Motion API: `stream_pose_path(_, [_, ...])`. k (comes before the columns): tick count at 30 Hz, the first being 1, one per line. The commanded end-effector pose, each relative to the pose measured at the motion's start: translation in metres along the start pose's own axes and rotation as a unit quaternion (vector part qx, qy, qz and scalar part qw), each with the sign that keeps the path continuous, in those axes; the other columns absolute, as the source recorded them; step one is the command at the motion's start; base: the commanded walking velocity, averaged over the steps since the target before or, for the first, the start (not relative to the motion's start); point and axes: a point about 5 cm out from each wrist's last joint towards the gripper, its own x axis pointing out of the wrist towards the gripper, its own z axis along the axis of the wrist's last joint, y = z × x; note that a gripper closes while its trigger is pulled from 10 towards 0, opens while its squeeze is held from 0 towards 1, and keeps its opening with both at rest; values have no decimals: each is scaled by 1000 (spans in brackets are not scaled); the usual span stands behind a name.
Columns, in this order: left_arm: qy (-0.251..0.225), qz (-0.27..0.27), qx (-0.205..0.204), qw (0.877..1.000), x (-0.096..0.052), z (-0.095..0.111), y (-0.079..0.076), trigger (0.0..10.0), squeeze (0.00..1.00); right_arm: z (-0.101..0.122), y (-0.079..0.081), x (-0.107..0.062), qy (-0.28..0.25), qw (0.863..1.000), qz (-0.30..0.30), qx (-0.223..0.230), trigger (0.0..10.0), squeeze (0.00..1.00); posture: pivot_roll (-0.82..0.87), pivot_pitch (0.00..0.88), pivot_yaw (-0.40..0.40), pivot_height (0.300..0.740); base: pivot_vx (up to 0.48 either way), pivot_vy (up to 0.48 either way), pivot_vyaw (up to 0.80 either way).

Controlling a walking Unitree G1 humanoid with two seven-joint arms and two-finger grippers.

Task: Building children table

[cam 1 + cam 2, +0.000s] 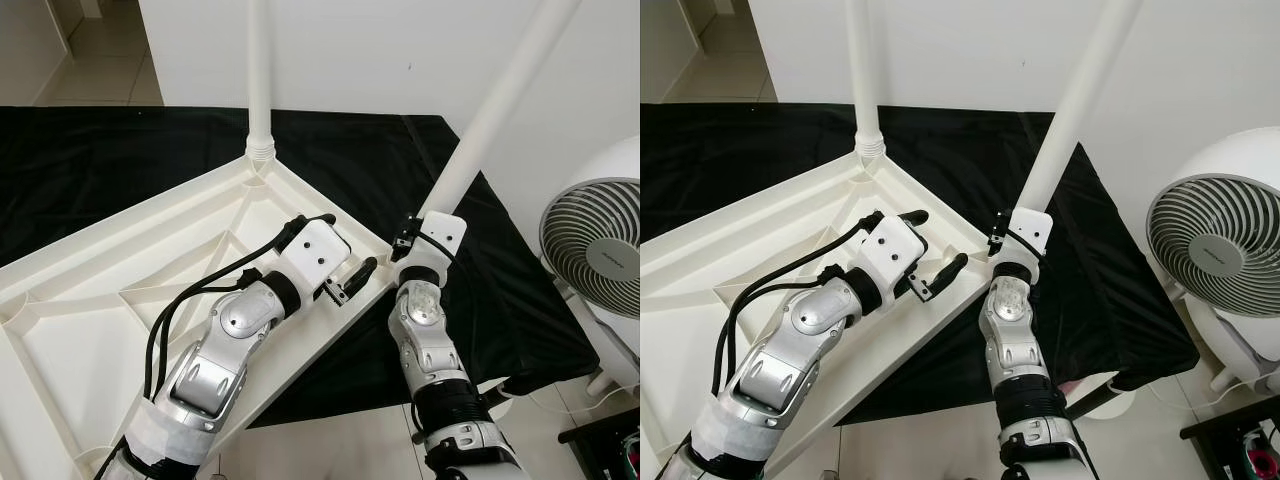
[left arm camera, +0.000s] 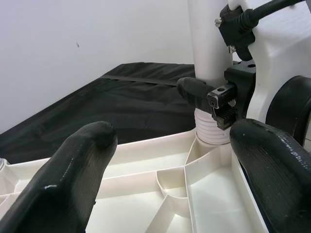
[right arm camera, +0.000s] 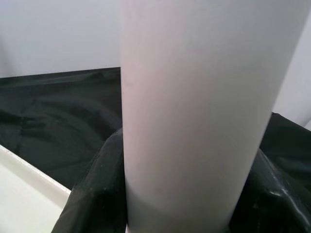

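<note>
**Two legs, one upturned tabletop**

On the black cloth [image 1: 120,160] spread over a table lies the white plastic tabletop [image 1: 100,290], underside up, its moulded ribs showing. Two white legs are in view. One leg [image 1: 260,70] stands upright in the far corner socket, clear of both grippers. The second leg [image 1: 500,100] leans at the near right corner, and the right gripper [image 3: 170,194] has it — the black fingers [image 3: 97,194] sit one on each side of the tube, pinching it low down, just above the threaded collar seen in the left wrist view.

The left gripper [image 1: 335,262] hovers over the tabletop's right edge, just beside the right gripper. Its fingers [image 2: 73,184] are spread apart with nothing between them, pointing toward the base of the held leg.

Off to the right, on the pale tiled floor [image 1: 340,440], stands one white fan [image 1: 600,250], well apart from the tabletop.
</note>
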Motion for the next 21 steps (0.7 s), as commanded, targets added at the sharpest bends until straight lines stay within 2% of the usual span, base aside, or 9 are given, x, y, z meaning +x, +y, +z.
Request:
stream_pose_path(1, [-1,1,1,1000,1,0,-4,10000,0,-45,-19,-15,104,994,-33,-31,10000,0,186,53,-75,740,0,0,0])
stream_pose_path(4, [-1,1,1,1000,0,0,-4,10000,0,-45,-19,-14,104,994,-23,-24,10000,0,187,51,-74,740,0,0,0])
stream_pose_path(5, [-1,1,1,1000,0,0,-4,10000,0,-45,-19,-14,103,994,-21,-22,10000,318,187,51,-74,740,0,0,0])
stream_pose_path(7, [-1,1,1,1000,0,0,-4,10000,0,-43,-19,-14,98,995,-18,-20,10000,318,186,52,-73,740,0,0,0])
stream_pose_path(8, [-1,0,1,1000,0,0,-4,10000,0,-40,-18,-13,86,996,-6,-9,10000,1000,184,51,-72,740,0,0,0])
stream_pose_path(17, [-2,-2,1,1000,0,0,-5,10000,0,-28,-17,-11,48,998,27,23,10000,1000,180,48,-71,740,0,0,0])
stream_pose_path(21, [-3,-2,1,1000,1,0,-5,10000,0,-24,-17,-9,35,998,39,22,10000,1000,179,49,-72,740,0,0,0])
